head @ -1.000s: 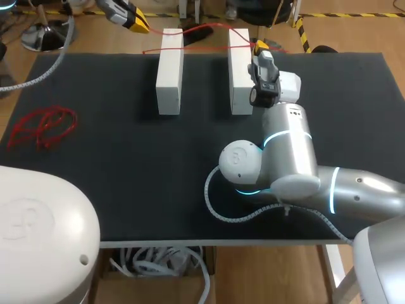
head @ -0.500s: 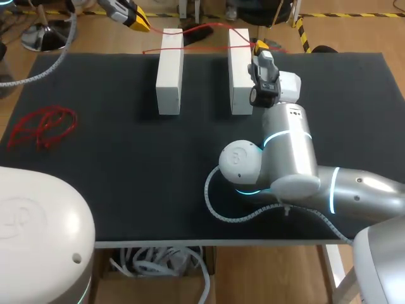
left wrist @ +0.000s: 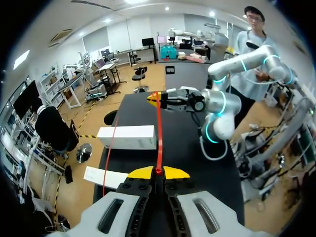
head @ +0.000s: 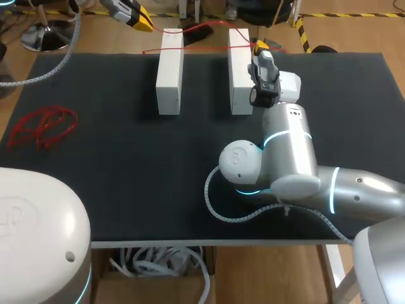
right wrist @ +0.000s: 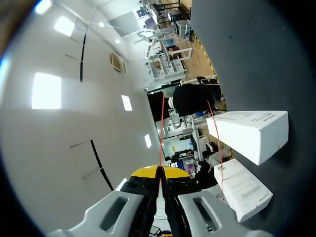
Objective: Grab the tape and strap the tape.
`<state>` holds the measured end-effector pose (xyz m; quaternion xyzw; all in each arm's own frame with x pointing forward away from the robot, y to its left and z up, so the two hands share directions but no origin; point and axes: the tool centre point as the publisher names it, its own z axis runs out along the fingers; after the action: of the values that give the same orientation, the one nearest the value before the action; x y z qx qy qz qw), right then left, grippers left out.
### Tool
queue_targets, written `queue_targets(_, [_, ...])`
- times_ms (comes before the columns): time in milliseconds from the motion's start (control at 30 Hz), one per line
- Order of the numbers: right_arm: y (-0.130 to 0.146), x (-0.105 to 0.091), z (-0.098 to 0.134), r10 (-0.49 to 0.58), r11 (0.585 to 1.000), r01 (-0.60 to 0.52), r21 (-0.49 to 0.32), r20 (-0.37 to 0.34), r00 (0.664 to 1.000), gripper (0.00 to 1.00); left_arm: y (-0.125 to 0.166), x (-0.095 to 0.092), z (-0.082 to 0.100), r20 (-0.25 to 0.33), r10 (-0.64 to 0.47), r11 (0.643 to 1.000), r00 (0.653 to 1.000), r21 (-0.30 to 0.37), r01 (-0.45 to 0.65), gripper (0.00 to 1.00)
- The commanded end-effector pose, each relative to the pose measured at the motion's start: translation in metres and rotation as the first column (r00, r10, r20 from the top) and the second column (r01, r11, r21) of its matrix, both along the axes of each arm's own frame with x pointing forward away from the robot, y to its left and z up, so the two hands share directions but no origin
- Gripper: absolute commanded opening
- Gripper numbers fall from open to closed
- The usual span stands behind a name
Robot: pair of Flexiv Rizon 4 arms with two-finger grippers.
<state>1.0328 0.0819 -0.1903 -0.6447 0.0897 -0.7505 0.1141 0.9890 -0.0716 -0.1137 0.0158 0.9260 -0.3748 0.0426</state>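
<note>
A thin red tape (head: 205,27) runs slack above the far ends of two white blocks (head: 170,69) (head: 239,69). My left gripper (head: 145,25) is shut on its one end beyond the table's far edge. My right gripper (head: 260,45) is shut on the other end beside the right block. In the left wrist view the tape (left wrist: 159,131) leads from my shut left gripper (left wrist: 158,171) straight ahead to the right gripper (left wrist: 157,98), above the blocks (left wrist: 127,137). In the right wrist view the tape (right wrist: 161,133) leaves my right gripper (right wrist: 160,171) as a fine line, with both blocks (right wrist: 249,128) to one side.
A loose tangle of red tape (head: 43,125) lies near the table's left edge. A second strand of tape (head: 155,50) runs nearly straight across both blocks' far ends. My right arm (head: 285,152) stretches over the table's right half. The black mat (head: 126,171) covers the table.
My left gripper has shifted slightly toward the left block with the tape in it. The right arm has not moved.
</note>
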Motion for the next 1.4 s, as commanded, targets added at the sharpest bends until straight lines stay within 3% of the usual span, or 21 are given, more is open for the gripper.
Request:
queue_targets(33, [0.000, 0.001, -0.002, 0.000, 1.000, 0.000, -0.001, 0.003, 1.000, 0.00, 0.000, -0.002, 0.001, 0.001, -0.004, 1.000, 1.000, -0.006, 0.004, 0.00])
queue_targets(667, [-0.002, 0.005, -0.001, -0.024, 0.999, 0.024, -0.020, 0.013, 1.000, 0.00, 0.000, -0.002, 0.001, 0.001, -0.004, 1.000, 1.000, -0.006, 0.004, 0.00])
queue_targets(867, [-0.003, 0.006, 0.008, -0.063, 0.985, 0.076, -0.152, 0.087, 0.994, 0.00, 0.000, -0.002, 0.001, 0.001, -0.004, 1.000, 1.000, -0.006, 0.004, 0.00])
queue_targets(1100, [-0.008, 0.004, 0.015, -0.050, 0.927, 0.109, -0.358, 0.170, 0.984, 0.00, 0.000, -0.002, 0.001, 0.001, -0.004, 1.000, 1.000, -0.006, 0.004, 0.00])
queue_targets(1200, [-0.011, 0.004, 0.018, -0.060, 0.901, 0.138, -0.412, 0.198, 0.978, 0.00, 0.000, -0.002, 0.001, 0.001, -0.004, 1.000, 1.000, -0.006, 0.004, 0.00])
queue_targets(1400, [-0.016, 0.003, 0.026, -0.084, 0.875, 0.184, -0.447, 0.235, 0.968, 0.00, 0.000, -0.002, 0.001, 0.001, -0.004, 1.000, 1.000, -0.006, 0.004, 0.00])
